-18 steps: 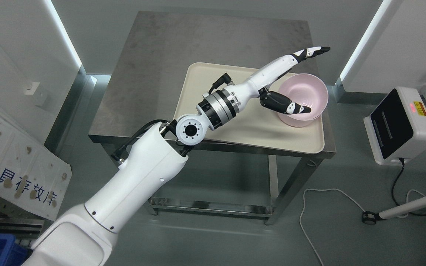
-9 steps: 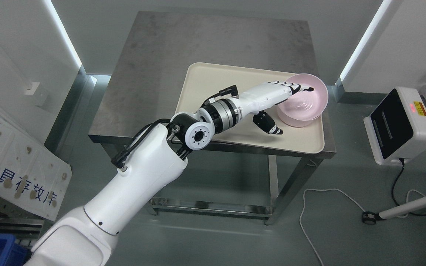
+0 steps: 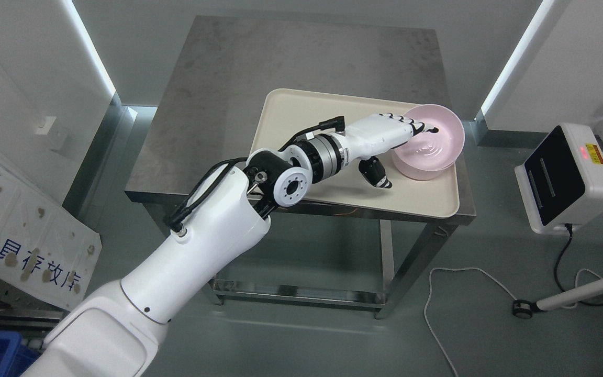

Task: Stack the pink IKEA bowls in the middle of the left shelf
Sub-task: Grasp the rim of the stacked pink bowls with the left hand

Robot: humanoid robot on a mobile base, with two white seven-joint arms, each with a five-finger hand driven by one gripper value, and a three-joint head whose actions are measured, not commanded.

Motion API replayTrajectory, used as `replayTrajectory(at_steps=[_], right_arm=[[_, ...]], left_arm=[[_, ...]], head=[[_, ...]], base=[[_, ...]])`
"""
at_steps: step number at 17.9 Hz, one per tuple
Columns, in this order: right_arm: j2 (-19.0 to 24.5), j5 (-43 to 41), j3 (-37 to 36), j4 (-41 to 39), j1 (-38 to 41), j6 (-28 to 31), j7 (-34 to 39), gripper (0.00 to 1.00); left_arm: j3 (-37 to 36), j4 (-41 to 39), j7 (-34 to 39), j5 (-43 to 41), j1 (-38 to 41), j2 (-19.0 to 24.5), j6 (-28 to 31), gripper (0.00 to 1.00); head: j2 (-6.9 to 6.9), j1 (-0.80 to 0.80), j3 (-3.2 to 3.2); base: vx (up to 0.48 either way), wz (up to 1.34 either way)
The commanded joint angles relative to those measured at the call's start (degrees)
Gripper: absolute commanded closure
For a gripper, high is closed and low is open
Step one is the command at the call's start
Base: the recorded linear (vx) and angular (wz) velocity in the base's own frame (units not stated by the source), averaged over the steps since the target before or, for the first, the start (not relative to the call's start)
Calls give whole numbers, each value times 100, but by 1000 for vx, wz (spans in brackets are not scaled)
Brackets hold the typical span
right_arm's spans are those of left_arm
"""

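A pink bowl (image 3: 434, 141) sits upright on the right end of a cream tray (image 3: 301, 112) on the steel table. My left hand (image 3: 409, 154) reaches it from the lower left. Its fingers (image 3: 421, 125) lie over the bowl's near rim and point into the inside. The black-tipped thumb (image 3: 380, 178) is still apart from the outer wall, so the hand does not yet clasp the rim. The bowl's base rests on the tray. No other pink bowl and no shelf show in this view. My right arm is out of view.
The steel table (image 3: 218, 94) stands between two white wall panels. A white device with a black screen (image 3: 568, 175) sits on the floor at right, with cables (image 3: 437, 314) trailing near the table leg. A printed board (image 3: 19, 230) leans at left.
One second ago the hand was spread wide above the bowl. It then dropped onto the near rim, fingers inside and thumb outside, and the thumb has since curled closer. The bowl stayed put.
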Motion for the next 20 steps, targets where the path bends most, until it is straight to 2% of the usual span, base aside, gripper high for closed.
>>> replayTrajectory(at_steps=[1, 8, 14, 20], right_arm=[[-100, -91, -61, -193, 167, 13, 2, 0], [-100, -91, -70, -193, 167, 22, 2, 0], [-100, -91, -61, -193, 167, 13, 2, 0], [-100, -91, -70, -193, 167, 13, 2, 0]], left_arm=[[-570, 139, 19, -125, -198, 100, 6, 11], [-1133, 799, 28, -82, -901, 100, -38, 14], [-1308, 728, 28, -99, -919, 100, -82, 14], [-1485, 1035, -43, -301, -1015, 100, -47, 21]], head=[[0, 0, 0], [0, 0, 0], [0, 0, 0], [0, 0, 0]], base=[[0, 0], [0, 0], [0, 0], [0, 0]])
